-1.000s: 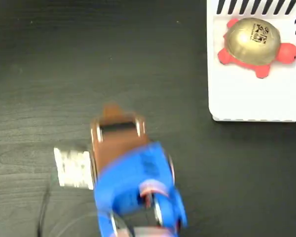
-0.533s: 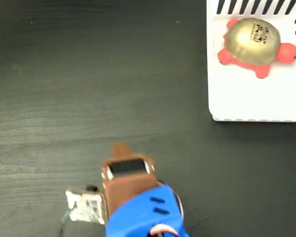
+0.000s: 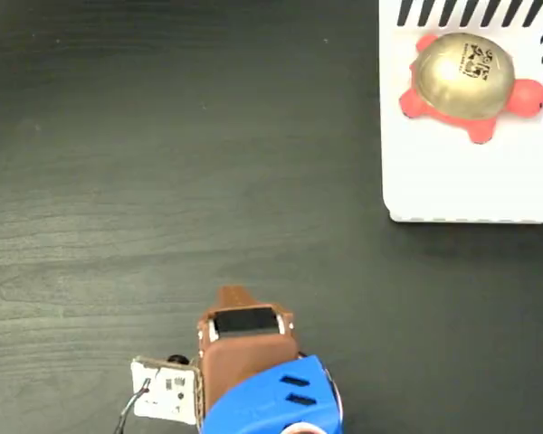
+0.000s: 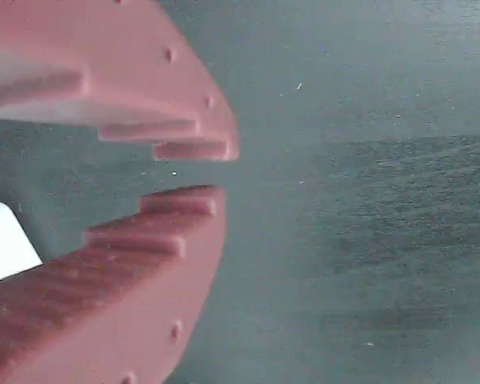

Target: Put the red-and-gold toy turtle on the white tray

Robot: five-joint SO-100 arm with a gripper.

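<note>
Gold-shelled, coral-legged toy turtle (image 3: 464, 80) sits on striped white tray (image 3: 452, 185); brown fingers (image 4: 194, 202) slightly parted, empty. Judged: park arm clear of tray.

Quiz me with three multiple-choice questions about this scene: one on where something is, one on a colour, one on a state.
1. Where is the turtle?
A. on the dark table
B. on the white tray
C. in the gripper

2. What colour is its shell?
A. gold
B. green
C. blue

3. How is the gripper?
A. clamped on the turtle
B. holding a block
C. empty

Answers: 1 B, it sits on the tray near the striped top edge. 2 A, the dome shines gold over red legs. 3 C, the wrist view shows only dark table between the fingers.
</note>
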